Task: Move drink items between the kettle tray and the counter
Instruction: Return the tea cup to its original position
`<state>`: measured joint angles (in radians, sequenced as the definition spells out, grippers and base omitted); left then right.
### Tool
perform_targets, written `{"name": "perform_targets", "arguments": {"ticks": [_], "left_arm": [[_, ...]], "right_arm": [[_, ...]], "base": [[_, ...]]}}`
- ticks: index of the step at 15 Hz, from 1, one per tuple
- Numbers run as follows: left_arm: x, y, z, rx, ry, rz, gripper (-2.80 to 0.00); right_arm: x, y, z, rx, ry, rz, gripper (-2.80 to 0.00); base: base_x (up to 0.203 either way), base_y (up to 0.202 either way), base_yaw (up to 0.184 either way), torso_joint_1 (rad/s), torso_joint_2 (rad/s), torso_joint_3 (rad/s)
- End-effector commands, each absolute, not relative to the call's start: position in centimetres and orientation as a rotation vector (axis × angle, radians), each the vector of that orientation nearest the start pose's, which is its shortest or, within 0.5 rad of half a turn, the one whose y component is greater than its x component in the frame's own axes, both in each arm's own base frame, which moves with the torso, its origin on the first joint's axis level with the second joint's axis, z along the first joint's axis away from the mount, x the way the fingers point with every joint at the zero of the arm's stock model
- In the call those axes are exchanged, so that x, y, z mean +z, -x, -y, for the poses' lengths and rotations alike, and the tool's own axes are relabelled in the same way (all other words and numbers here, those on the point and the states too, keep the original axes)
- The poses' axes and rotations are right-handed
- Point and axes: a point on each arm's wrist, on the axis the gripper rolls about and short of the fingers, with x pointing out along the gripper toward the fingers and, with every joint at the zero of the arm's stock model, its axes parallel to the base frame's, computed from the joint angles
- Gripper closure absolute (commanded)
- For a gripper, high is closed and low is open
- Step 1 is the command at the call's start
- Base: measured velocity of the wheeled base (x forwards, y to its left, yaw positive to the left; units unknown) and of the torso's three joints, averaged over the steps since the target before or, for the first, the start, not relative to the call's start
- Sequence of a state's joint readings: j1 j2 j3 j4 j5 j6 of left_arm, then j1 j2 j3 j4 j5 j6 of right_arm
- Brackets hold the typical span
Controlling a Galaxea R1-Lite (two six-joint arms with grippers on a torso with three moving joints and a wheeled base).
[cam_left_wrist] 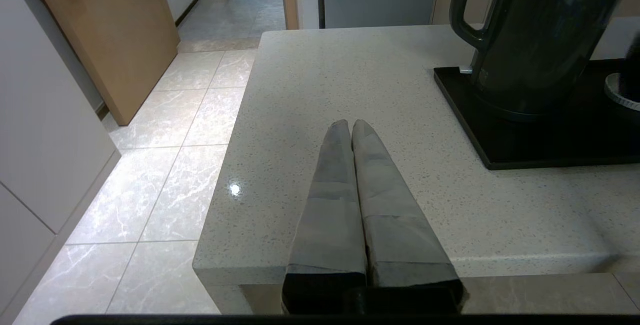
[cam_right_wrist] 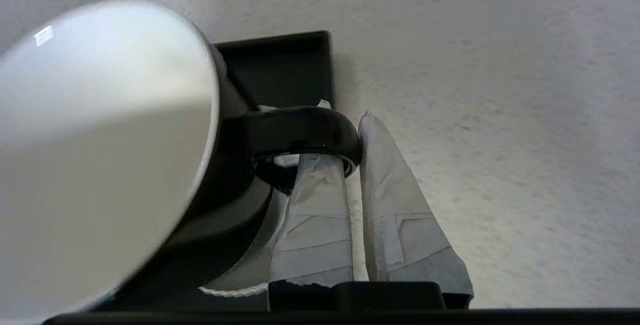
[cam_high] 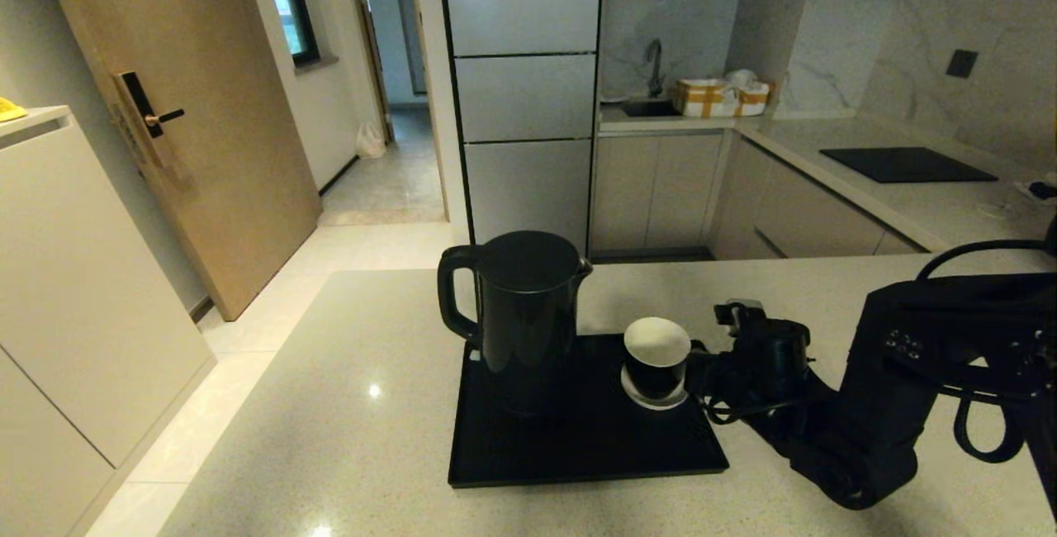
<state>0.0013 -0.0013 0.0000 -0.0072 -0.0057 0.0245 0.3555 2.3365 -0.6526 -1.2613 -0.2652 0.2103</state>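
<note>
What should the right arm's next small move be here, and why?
Probably let go of the cup and back away: the right end effector is opening at its handle, while it sits on the saucer in the tray.

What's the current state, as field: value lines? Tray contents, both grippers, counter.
tray: on counter, holds kettle and cup
kettle: upright at tray's left, lid on
cup: upright on saucer, tray's right
right gripper: opening at cup handle, one finger through the loop
left gripper: shut, empty, over counter left of tray
</note>
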Motion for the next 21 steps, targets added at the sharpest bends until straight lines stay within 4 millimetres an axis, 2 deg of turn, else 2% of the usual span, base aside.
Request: {"name": "perform_targets", "arguments": {"ticks": [1,2,9,12,19,21], "left_arm": [[7.6,2.3,0.0,-0.005,-0.025,0.008,0.0],[7.6,2.3,0.0,-0.005,-0.025,0.008,0.0],[7.6,2.3,0.0,-0.005,-0.025,0.008,0.0],[7.6,2.3,0.0,-0.005,-0.025,0.008,0.0],[7.6,2.3,0.0,-0.005,-0.025,0.008,0.0],[7.6,2.3,0.0,-0.006,-0.025,0.008,0.0]], "right_arm": [[-1.5,-33.9,-12.0,0.044,-0.077,-0.415,0.0],[-2.1,-33.9,-12.0,0.042,-0.073,-0.429,-2.8],[-1.8,-33.7,-11.8,0.044,-0.076,-0.422,-2.8],[0.0,-31.8,-11.3,0.129,-0.103,-0.435,-2.8],[-0.7,-31.2,-10.5,0.133,-0.117,-0.481,-2.8],[-1.5,-31.7,-9.0,0.092,-0.126,-0.501,-2.8]], "base": [[0.0,0.0,0.0,0.0,0.0,0.0],[0.0,0.0,0.0,0.0,0.0,0.0],[0.0,0.0,0.0,0.0,0.0,0.0],[0.0,0.0,0.0,0.0,0.0,0.0],[0.0,0.0,0.0,0.0,0.0,0.0],[0.0,0.0,0.0,0.0,0.0,0.0]]}}
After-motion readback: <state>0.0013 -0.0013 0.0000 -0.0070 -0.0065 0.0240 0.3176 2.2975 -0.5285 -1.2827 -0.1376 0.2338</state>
